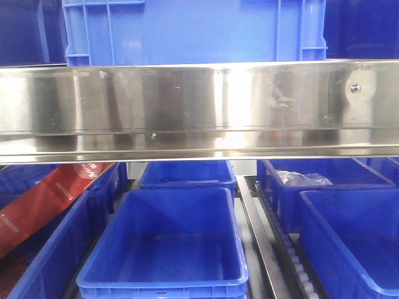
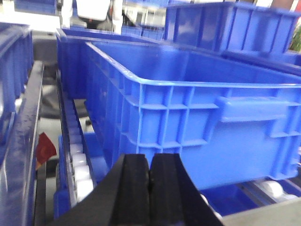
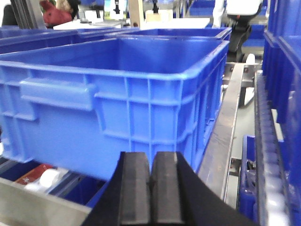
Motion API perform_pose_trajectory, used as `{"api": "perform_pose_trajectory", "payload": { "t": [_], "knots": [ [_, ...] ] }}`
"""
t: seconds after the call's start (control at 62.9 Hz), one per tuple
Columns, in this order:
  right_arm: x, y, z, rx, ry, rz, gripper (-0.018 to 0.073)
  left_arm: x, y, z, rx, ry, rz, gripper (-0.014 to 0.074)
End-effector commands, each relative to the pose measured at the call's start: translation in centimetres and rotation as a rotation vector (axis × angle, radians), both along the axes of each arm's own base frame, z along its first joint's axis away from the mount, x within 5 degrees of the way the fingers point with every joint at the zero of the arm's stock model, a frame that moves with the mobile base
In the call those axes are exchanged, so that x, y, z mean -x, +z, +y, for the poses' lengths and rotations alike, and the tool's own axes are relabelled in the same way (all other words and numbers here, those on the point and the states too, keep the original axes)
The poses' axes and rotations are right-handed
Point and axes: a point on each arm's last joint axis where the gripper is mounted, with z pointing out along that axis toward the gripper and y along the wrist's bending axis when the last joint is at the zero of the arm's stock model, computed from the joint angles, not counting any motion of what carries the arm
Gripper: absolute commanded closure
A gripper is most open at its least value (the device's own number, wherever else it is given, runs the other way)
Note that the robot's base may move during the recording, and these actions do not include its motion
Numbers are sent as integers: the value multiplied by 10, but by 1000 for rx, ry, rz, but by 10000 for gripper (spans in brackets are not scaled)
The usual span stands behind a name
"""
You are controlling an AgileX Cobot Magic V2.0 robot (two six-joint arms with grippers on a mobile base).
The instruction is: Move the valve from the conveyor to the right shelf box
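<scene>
No valve shows in any view. In the left wrist view my left gripper [image 2: 149,181] is shut, its black pads pressed together on nothing, just in front of the end wall of a blue box [image 2: 207,127]. My right gripper [image 3: 151,181] is also shut and empty, close to the handled side of a blue box [image 3: 117,103]. The front view shows blue shelf boxes under a steel beam [image 1: 199,112]: two in the middle [image 1: 168,249] and two on the right [image 1: 355,243], [image 1: 324,180]. Neither gripper shows in the front view.
A red bag [image 1: 56,199] lies in the left box. A clear plastic bag [image 1: 302,179] sits in the far right box. White roller tracks [image 2: 77,162] and steel rails [image 3: 225,127] run between the boxes. A large blue crate [image 1: 193,31] stands on the upper shelf.
</scene>
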Motion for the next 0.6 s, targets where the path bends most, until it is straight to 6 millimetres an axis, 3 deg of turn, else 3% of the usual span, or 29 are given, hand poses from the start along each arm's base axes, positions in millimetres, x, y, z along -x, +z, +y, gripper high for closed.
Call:
{"api": "perform_pose_trajectory", "payload": {
  "t": [0.0,0.254,0.588],
  "knots": [
    [15,-3,-7,-2,0,-18,727,13,1,7,41,6,-51,707],
    [40,6,-18,-37,3,-96,727,31,12,16,86,6,-146,707],
    [43,11,-21,-7,-18,-177,727,31,12,17,88,6,-149,707]
  ]
}}
